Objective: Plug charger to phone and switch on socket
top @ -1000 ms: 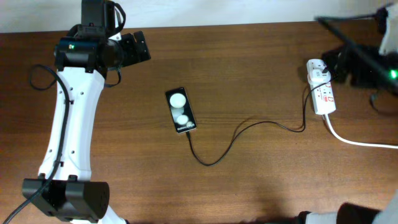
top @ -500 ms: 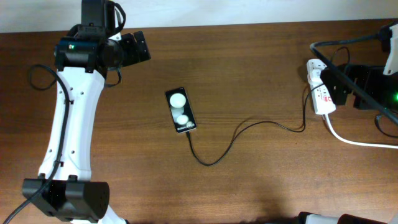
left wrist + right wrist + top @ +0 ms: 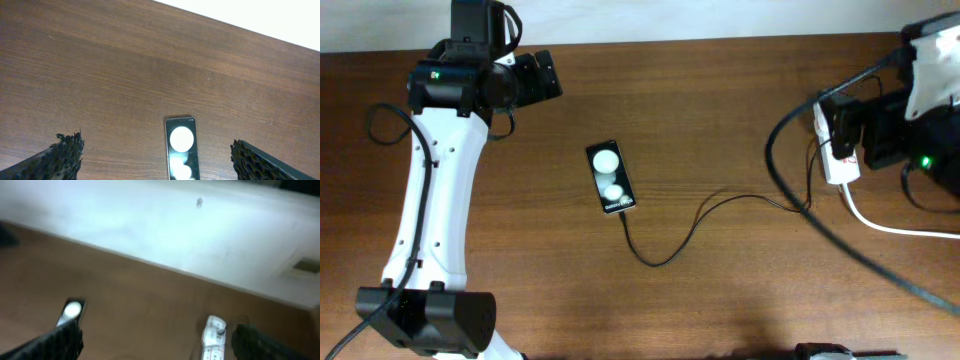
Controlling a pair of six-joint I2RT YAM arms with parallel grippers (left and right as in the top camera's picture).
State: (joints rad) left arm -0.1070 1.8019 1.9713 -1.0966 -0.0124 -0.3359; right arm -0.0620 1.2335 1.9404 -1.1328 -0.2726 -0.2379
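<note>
Right end effector [image 3: 838, 128]: hangs with fingers spread wide and nothing between them, right over the socket [image 3: 841, 168], most likely drawing back from it. Badly blurred in the wrist view, but clearly not touching the strip. Socket: long white hard-plastic strip with small red and green marks, lies at the right end of the desk [image 3: 720, 90], with a thick white cord [image 3: 895, 228] trailing off to the right; switch position too small to read. Charger [image 3: 665, 262]: thin, limp black cable, leaves the strip, sags in a loose curve across the brown wood grain and ends at the lettered end of the phone [image 3: 611, 178], seemingly plugged in already, though the tip is too small to confirm. Phone: flat glossy black rectangle with two white round patches, lies flat mid-desk, slightly askew. Farthest off, left end effector [image 3: 544, 76]: likewise wide apart and empty, with dark honeycomb-textured pads [image 3: 67, 152]; held high near the desk's back edge, well apart from the phone, looks down on it, probably parked out of the way.
</note>
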